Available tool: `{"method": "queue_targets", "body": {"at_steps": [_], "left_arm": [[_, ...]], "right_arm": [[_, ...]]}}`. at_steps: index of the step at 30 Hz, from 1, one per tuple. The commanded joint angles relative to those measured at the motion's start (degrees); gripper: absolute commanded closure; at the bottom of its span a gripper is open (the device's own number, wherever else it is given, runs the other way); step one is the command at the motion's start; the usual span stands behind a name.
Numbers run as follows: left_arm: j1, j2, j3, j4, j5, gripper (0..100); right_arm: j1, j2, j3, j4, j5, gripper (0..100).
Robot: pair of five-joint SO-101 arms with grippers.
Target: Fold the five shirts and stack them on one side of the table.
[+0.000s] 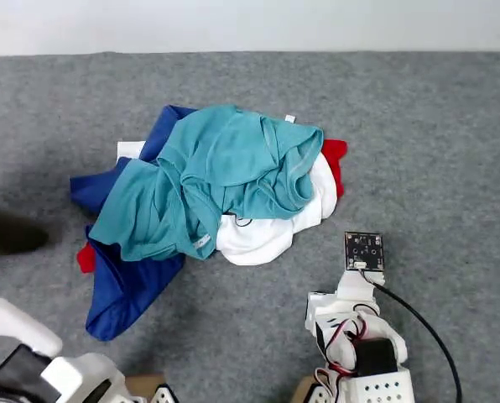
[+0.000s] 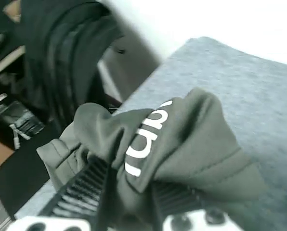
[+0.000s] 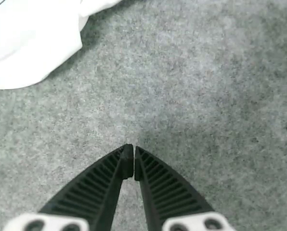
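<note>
Your right arm (image 1: 355, 344) sits at the near edge of the bench (image 1: 434, 143). Your right gripper (image 3: 130, 156) has its fingers closed tip to tip with nothing between them, over bare grey surface just short of the white shirt (image 3: 28, 43). Your left gripper (image 2: 128, 195) is at the near left side by the bench edge, fingers clamped on a bunched dark olive shirt (image 2: 182, 144) with white print, the cloth draped over both fingers. The other four shirts lie heaped mid-bench, unfolded. The blue shirt (image 1: 124, 285) trails nearest you on the left, with the white one beside it to the right. The teal shirt (image 1: 225, 168) is crumpled on top of both. The red shirt (image 1: 334, 155) pokes out at the far right of the heap, with another red bit at its left edge.
</note>
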Motion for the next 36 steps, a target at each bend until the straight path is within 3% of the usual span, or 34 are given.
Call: {"method": "queue_targets", "body": {"at_steps": [1, 8, 12, 16, 23, 27, 32, 36], "left_arm": [[-2.11, -1.85, -1.19, -2.9, -0.53, 100], [-1.85, -1.93, 9.19, -6.51, -1.76, 99], [-1.85, -2.11, 16.75, -7.03, -8.62, 86], [-2.2, -2.55, 19.82, -7.03, -9.41, 70], [0.79, -4.92, 20.09, -6.86, -13.89, 69], [8.62, -8.26, 20.0, -1.67, -15.38, 69], [24.44, -9.76, 20.44, 8.18, -15.12, 69], [35.08, -7.38, 24.31, 9.76, -15.03, 69]], "right_arm": [[0.57, -0.57, 0.88, 0.4, 0.26, 98.9], [0.57, -0.57, 0.88, 0.4, 0.26, 98.9], [0.57, -0.57, 0.88, 0.4, 0.26, 98.9], [0.57, -0.57, 0.88, 0.4, 0.26, 98.9], [0.57, -0.57, 0.88, 0.4, 0.26, 98.9], [0.57, -0.57, 0.88, 0.4, 0.26, 98.9], [0.57, -0.57, 0.88, 0.4, 0.26, 98.9], [0.57, -0.57, 0.88, 0.4, 0.26, 98.9]]}}
